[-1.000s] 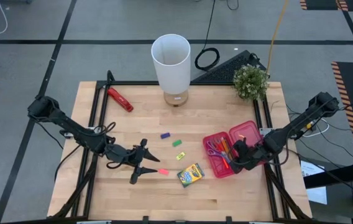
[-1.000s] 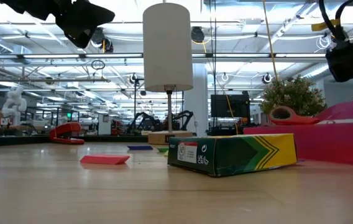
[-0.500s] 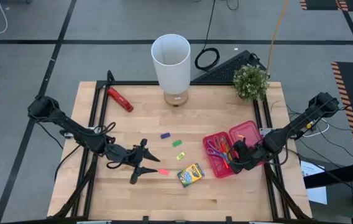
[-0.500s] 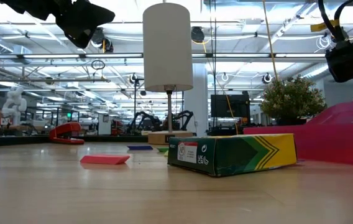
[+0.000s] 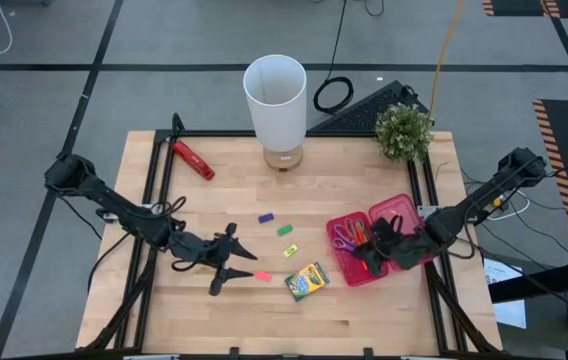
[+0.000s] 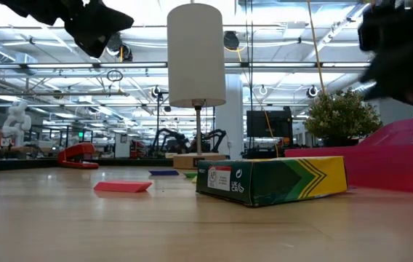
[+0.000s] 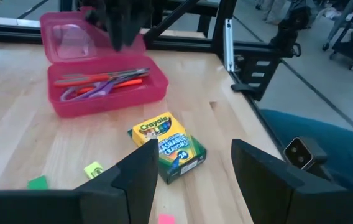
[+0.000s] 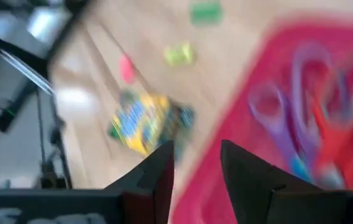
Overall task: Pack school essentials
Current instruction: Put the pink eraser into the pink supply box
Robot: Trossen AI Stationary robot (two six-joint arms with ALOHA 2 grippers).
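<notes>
The crayon box (image 5: pixel 307 281) lies at lower centre of the desk (image 5: pixel 244 190), erasers (image 5: pixel 285 230) scattered upper left of it. The pink case (image 5: pixel 362 243) at right holds scissors (image 5: pixel 345 237) and pens; the right tool (image 5: pixel 372 250) hangs over it, fingers spread. The left tool (image 5: pixel 232 259), also spread, waits lower left.

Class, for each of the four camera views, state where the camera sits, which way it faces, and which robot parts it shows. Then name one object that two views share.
High view: above the table, looking straight down; shows both arms, left gripper and right gripper over the pink case.
Low view: at table-top height, looking level across; dark arm parts at the top corners.
Left wrist view: on the left wrist, facing the case; its own open fingers show.
Right wrist view: on the right wrist, looking down; its own fingers show.
Shared: the crayon box appears in all four.
</notes>
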